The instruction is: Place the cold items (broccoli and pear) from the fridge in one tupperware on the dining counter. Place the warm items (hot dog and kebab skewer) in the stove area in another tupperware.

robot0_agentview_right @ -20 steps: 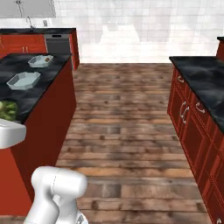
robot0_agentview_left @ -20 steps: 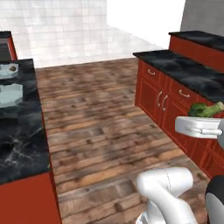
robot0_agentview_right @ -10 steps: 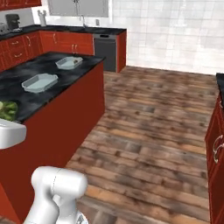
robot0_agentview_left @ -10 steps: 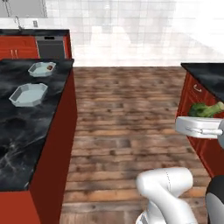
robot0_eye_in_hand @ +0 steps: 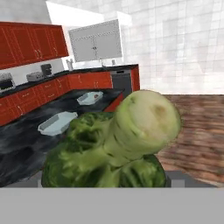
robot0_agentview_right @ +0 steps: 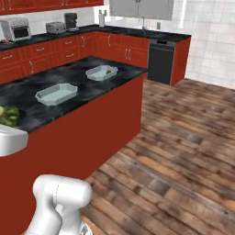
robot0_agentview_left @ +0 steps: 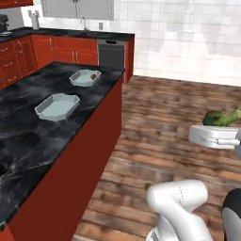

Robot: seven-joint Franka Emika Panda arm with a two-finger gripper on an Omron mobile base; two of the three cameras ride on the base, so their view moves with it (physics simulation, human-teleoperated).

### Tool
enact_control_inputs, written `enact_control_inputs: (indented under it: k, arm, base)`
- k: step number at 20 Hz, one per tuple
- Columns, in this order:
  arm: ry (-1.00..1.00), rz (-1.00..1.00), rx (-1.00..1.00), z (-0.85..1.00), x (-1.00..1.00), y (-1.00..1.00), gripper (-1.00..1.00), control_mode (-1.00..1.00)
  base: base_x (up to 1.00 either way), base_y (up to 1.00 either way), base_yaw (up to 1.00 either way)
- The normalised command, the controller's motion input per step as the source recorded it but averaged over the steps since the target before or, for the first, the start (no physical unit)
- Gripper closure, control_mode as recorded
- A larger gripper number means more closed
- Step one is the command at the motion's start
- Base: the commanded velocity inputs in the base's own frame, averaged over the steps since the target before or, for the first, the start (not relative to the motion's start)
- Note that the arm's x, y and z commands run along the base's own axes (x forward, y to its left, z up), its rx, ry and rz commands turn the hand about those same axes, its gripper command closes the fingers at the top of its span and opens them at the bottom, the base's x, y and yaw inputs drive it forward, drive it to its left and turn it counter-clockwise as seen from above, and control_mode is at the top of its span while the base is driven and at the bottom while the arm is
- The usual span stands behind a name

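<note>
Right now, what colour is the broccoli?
Dark green florets with a pale green stalk; the broccoli shows best in the hand view.

Glossy black marbled counter [robot0_agentview_left: 28, 141]; rough plank wood floor [robot0_agentview_left: 160, 127]; matt, bumpy broccoli [robot0_eye_in_hand: 109, 148]; smooth pale tupperware [robot0_agentview_left: 57, 106].

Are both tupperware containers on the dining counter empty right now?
No: the far tupperware holds a small brown item, while the near tupperware looks empty.
</note>
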Motion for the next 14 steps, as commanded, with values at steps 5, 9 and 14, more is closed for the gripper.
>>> enact_control_inputs:
  k: [5,9,14]
  arm:
    - [0.00,0.00,0.00,0.00,0.00,0.00,1.00,1.00]
    - [0.00,0.00,0.00,0.00,0.00,0.00,1.00,1.00]
    - [0.00,0.00,0.00,0.00,0.00,0.00,1.00,1.00]
  base:
    - [0.91,-0.70,0.53]
    - [0.91,-0.70,0.53]
    - [0.91,-0.71,0.52]
